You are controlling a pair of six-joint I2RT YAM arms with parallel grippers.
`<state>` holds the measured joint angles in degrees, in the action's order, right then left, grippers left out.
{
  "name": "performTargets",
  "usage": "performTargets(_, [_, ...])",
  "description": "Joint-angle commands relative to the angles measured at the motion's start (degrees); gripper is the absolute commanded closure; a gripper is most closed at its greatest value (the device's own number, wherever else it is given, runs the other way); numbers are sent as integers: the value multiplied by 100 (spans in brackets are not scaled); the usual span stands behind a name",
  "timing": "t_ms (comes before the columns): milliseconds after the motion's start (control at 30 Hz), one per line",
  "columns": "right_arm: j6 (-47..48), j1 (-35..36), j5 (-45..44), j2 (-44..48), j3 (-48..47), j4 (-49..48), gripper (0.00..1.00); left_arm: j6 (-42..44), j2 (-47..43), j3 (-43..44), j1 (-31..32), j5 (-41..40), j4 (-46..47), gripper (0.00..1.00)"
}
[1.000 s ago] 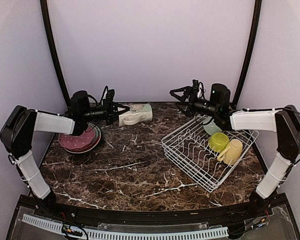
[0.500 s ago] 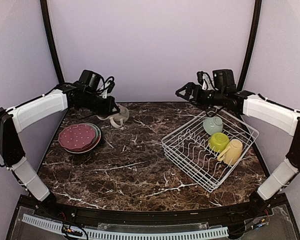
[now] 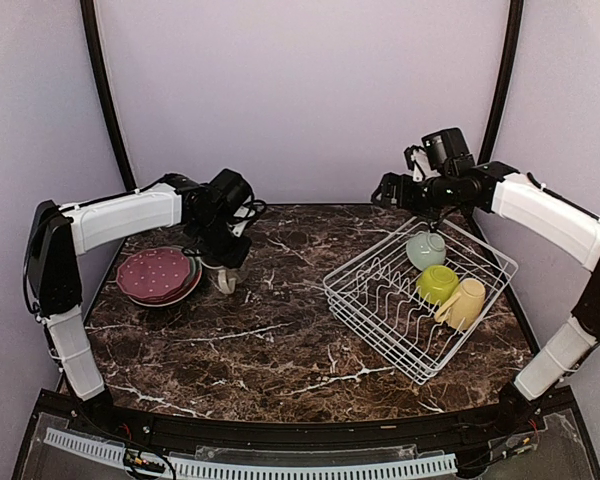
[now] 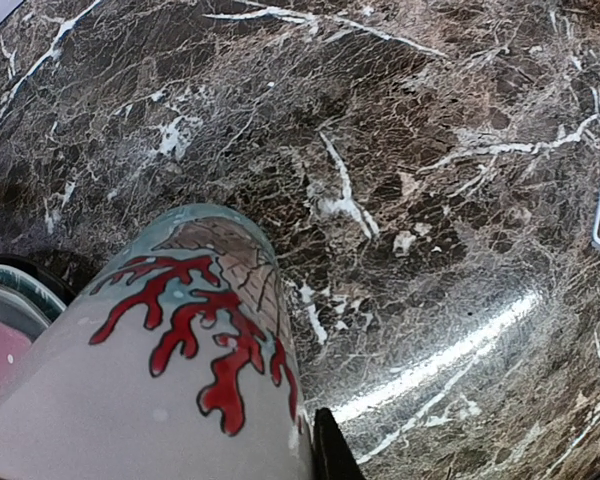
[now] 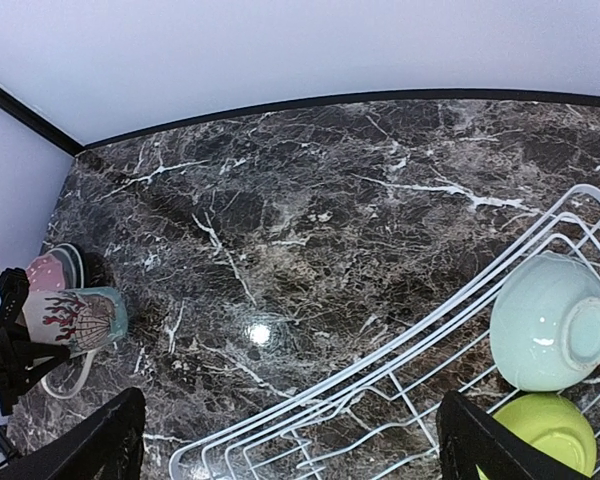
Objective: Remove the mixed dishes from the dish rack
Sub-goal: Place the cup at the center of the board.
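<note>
Your left tool [image 3: 224, 266] is pressed together on the cream-grey mug [image 5: 77, 317], the one with the red coral pattern. The mug hangs directly beneath that tool, low over the counter [image 3: 280, 345], tipped on its side with the handle on its underside. You cannot tell from any view whether it touches the marble. Just to the left of this tool sits the stack of plates [image 3: 158, 277], with the maroon-pink dotted one on top and a grey-green rim showing under it. In the overhead view the edge of the stack meets the mug. Your right tool [image 3: 383, 190] is spread wide with nothing between its fingers [image 5: 100, 445], and it hovers well apart from the left tool, across the far side of the counter. Below it and to its near right lies the dish rack [image 3: 380, 315], whose far wire corner runs under the gap between the fingers in the wrist view. The pale mint bowl [image 5: 548, 335] lies in the rack closest to this tool, on its side with its base turned up toward the wrist camera. The lime-green bowl [image 3: 437, 283] sits just past it, farther from the tool. The yellow mug [image 3: 464, 302] lies on its side beside the lime-green bowl, farthest from the tool.
</note>
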<state>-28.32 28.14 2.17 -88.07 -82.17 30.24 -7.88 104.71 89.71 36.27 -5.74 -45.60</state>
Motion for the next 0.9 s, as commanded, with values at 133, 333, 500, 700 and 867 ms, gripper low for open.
performTargets(133, [65, 60, -763, -20, -185, 502, 1, 231, 68, 393, 52, -528, -181, 99])
performTargets(333, [75, 62, -955, 26, -204, 663, 1, 259, 220, 461, 63, -553, -273, 99])
performTargets(500, [85, 60, -964, 36, -207, 655, 1, 255, 262, 477, 55, -605, -291, 95])
performTargets(700, [116, 60, -1000, 36, -267, 676, 1, 269, 308, 468, 51, -636, -291, 85])
performTargets(867, [150, 61, -1054, 79, -288, 694, 1, 259, 336, 468, 53, -641, -284, 81])
